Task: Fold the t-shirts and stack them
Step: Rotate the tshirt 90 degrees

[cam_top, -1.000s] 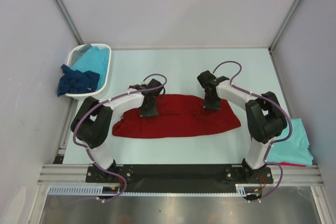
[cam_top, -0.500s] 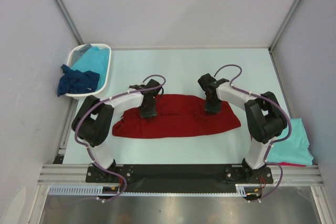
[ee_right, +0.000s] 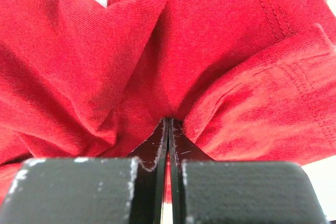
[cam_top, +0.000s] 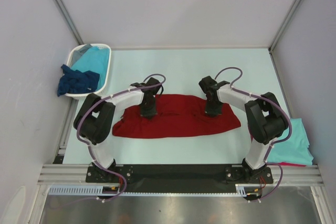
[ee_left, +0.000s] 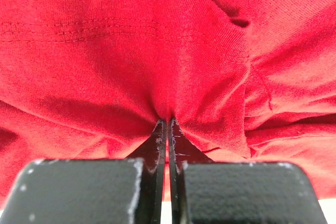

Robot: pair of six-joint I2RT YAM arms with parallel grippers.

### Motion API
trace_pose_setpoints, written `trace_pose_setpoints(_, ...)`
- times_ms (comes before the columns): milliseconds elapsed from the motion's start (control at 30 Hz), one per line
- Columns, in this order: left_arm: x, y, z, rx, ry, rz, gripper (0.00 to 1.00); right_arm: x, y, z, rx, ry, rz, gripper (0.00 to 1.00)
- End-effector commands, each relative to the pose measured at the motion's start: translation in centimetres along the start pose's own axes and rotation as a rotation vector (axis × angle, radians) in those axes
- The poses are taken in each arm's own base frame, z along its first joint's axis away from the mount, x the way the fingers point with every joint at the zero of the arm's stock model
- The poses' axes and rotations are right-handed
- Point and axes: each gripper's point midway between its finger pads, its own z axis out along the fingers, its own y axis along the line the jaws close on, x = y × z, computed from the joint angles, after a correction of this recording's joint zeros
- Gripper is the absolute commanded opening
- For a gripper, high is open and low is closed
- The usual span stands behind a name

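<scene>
Dark red shirt (cam_top: 176,116) lies flat on the table (cam_top: 184,66), just in front of both arm bases. Its long axis runs left to right.

Left gripper (cam_top: 148,112) sits on the shirt's left part and right gripper (cam_top: 212,110) on its right part, both about midway between the far and near edges. Each arm is nearest its own end, and the two pinch points are well apart along the long axis.

Left wrist view: jaws fully together, a small tuck of red cloth caught at the tips, puckers radiating from it. Right wrist view: the same, with a fold bunched at the tips.

Judgement: the shirt's middle is gripped for shifting the shirt on the table. The pinches look thin, so slip is possible.

Elsewhere: basket (cam_top: 107,72) at far left holds a turquoise shirt (cam_top: 94,56) and a navy shirt (cam_top: 77,81).
</scene>
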Motion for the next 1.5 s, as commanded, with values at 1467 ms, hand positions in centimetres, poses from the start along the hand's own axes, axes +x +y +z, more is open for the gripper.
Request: trace_pose_setpoints(1467, -15.3, -5.2, 2.1, 0.005, -0.089, 0.017, 0.0, 10.3, 1.5, -1.9, -0.065, 0.124, -0.123, 0.0)
